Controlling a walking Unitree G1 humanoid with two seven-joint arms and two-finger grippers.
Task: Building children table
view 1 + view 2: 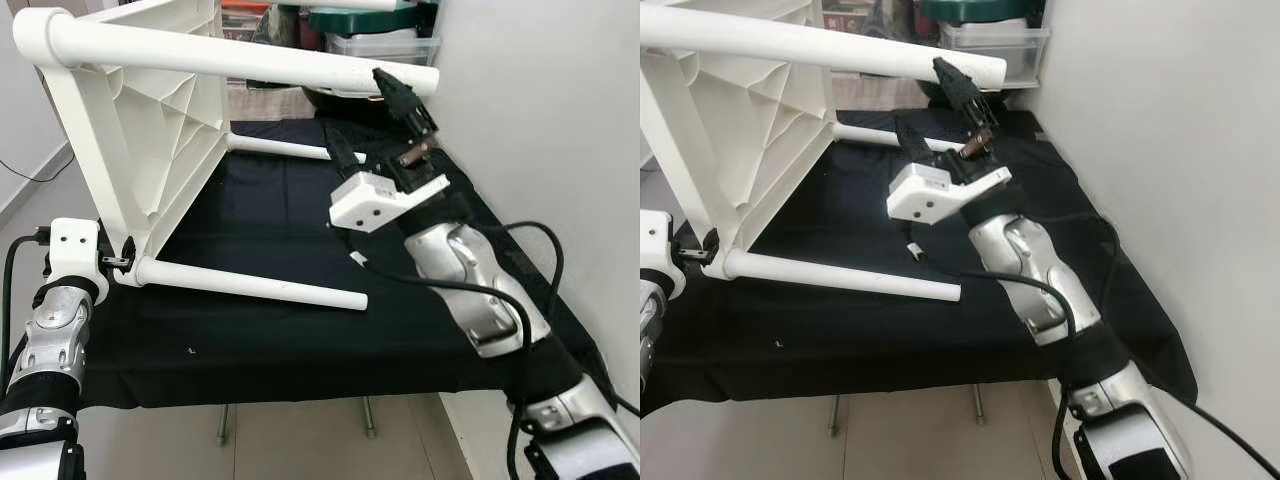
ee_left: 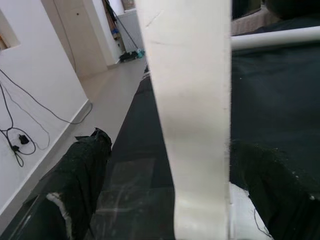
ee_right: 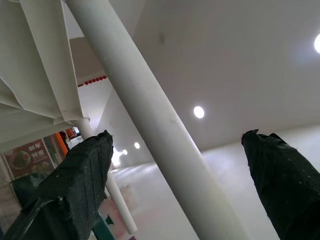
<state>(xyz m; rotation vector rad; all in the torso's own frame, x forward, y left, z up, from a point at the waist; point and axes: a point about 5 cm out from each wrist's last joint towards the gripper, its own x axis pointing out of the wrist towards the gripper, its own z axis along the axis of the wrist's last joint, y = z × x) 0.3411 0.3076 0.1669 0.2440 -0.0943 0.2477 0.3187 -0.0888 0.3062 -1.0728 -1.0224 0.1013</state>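
Left eye view: a white plastic children table (image 1: 130, 130) lies tipped on its side on a desk (image 1: 300, 340) covered with black cloth. Its ribbed underside faces 3 o'clock. Four round, smooth white legs show: an upper leg (image 1: 240, 55) running across the top of the scene, a lower leg (image 1: 250, 285) resting on the cloth, a far leg (image 1: 285, 148) at 12 o'clock behind the right arm, and another at the top edge of the view.

The right tool (image 1: 375, 125) is raised below the free end of the upper leg. In the right wrist view its two black fingers (image 3: 75, 185) are spread wide, with the leg passing between them and touching neither.

The left tool (image 1: 118, 262) sits at 9 o'clock, at the table's lower corner where the lower leg joins. In the left wrist view its textured black fingers (image 2: 80, 180) stand either side of a flat white table edge (image 2: 195, 125); whether they press on it cannot be told.

Clear storage boxes (image 1: 385, 42) stand at 12 o'clock beyond the desk. A plain white wall (image 1: 550, 120) runs close along the desk at 3 o'clock. Black cable (image 1: 470, 290) loops over the right arm.
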